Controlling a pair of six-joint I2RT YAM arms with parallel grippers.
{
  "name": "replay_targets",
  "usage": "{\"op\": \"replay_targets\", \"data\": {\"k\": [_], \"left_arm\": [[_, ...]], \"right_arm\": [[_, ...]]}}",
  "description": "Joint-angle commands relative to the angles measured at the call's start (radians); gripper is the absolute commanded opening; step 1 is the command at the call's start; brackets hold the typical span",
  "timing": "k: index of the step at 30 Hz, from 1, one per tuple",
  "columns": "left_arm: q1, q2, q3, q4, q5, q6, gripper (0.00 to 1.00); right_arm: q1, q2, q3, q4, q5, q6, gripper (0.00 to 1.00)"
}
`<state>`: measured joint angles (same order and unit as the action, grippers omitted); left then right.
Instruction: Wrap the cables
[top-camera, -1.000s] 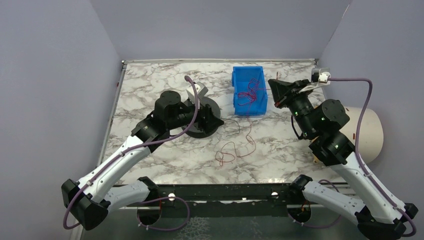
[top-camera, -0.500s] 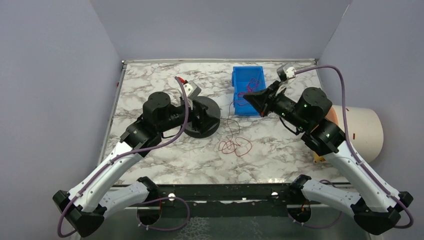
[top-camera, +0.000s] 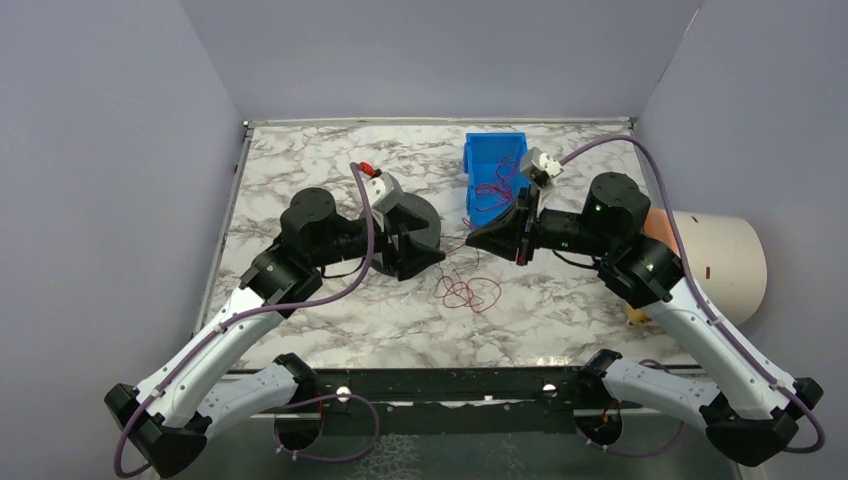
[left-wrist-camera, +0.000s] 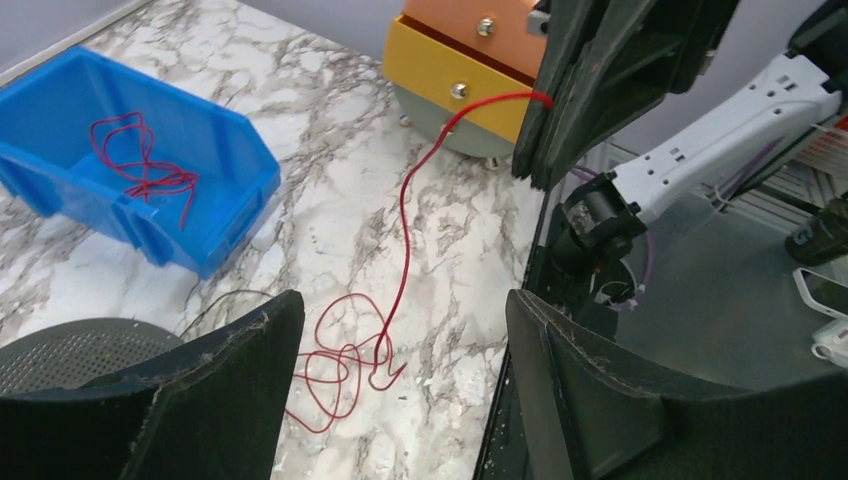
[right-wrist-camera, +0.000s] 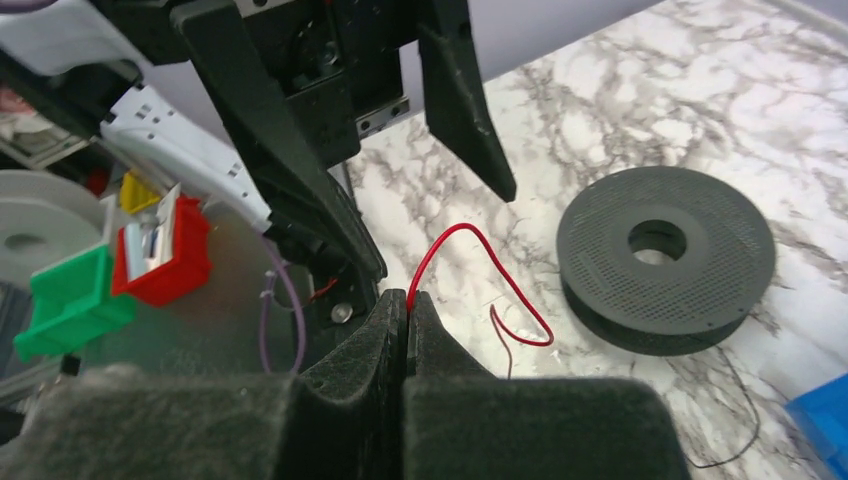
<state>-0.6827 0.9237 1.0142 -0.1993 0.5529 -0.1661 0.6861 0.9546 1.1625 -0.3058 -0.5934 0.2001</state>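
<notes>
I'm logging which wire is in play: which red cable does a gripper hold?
The red cable coiled on the table, its end pinched in the shut right gripper. The other red cables lie loose inside the blue bin.

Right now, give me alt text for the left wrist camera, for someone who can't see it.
A red cable runs from a loose tangle on the marble table up to the right gripper, which is shut on it. The open left gripper frames the tangle, and a blue bin at left holds more red cables.
</notes>
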Motion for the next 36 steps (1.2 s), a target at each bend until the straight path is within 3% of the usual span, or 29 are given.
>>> {"op": "replay_targets", "data": {"k": [1,19,24,36], "left_arm": [[-0.003,-0.008,-0.011,0.103,0.16,0.006,0.77],[-0.005,0.097,0.009,0.157,0.517,0.044,0.67],[-0.009,0.104,-0.008,0.159,0.539,0.053,0.63],[-0.022,0.115,-0.017,0.161,0.577,0.062,0.36]], "right_arm": [[0.001,0.018,0.032,-0.082,-0.185,-0.03,0.01],[0.001,0.146,0.043,-0.207,-0.51,-0.09,0.01],[0.003,0.175,0.042,-0.184,-0.575,-0.069,0.01],[0.002,0.192,0.036,-0.16,-0.576,-0.04,0.01]]}}
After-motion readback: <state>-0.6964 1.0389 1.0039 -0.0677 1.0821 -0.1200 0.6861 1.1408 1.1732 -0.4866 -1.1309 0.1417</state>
